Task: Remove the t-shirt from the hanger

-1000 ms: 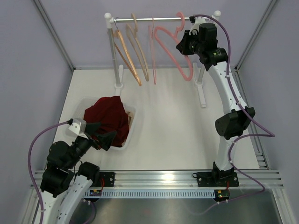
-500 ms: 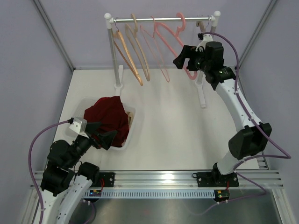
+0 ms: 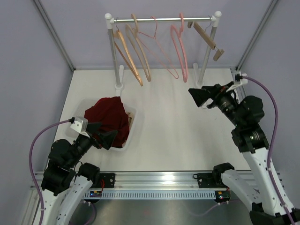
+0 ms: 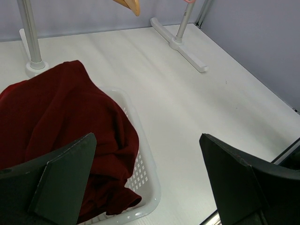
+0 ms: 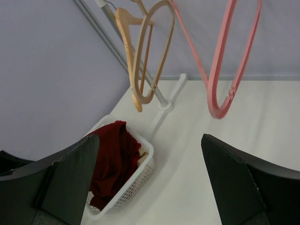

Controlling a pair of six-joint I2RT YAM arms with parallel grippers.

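Observation:
The dark red t-shirt lies bunched in a white basket at the left, off any hanger. It also shows in the wrist views, t-shirt and t-shirt. A bare pink hanger hangs on the rail; pink hanger. My left gripper hovers at the basket's near right corner, open and empty. At the right, my right gripper is high and away from the rail, open and empty.
Two wooden hangers, a thin pink wire hanger and a wooden clip hanger also hang on the rail. The rack's right foot lies just beside my right gripper. Grey walls enclose the white table.
My right gripper opened and let go of the pink hanger, then pulled back from the rail toward the near right. The pink hanger now hangs free. The left arm has not moved.

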